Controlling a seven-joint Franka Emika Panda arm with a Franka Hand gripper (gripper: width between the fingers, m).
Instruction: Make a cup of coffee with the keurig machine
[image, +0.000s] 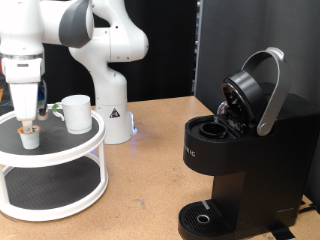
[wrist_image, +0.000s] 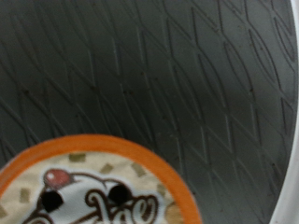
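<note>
- The white Franka arm's two-finger gripper (image: 29, 122) hangs straight down over the top tier of a round, two-level white stand with a dark ribbed mat (image: 75, 140), which sits at the wooden table's (image: 150, 170) edge on the exterior view's left.
- Directly below the fingertips stands a small white coffee pod with an orange-rimmed printed lid (image: 31, 138); the fingers seem to reach the pod's top, probably because a vertical approach suits its narrow body.
- I cannot tell how wide the fingers stand, nor whether they have hold of the pod: the exterior view is too small, and no finger shows in the wrist view.
- The wrist view shows only the pod's orange-ringed lid (wrist_image: 89, 187) close up, partly cut off by the picture's edge, against the mat's diamond pattern (wrist_image: 168, 75); this fits a camera sitting low above the pod.
- The plain white ceramic mug with a side handle (image: 75, 113) stands upright on the same tier, just beside the pod and apart from the gripper, untouched.
- The large matte black keurig machine (image: 235, 160) occupies the table's corner at the exterior view's bottom right, well apart from the stand.
- Its silver-rimmed hinged top (image: 250, 90) is raised, exposing the pod chamber (image: 210, 128), evidently ready to take a pod; the round drip base (image: 205, 215) carries no mug.
</note>
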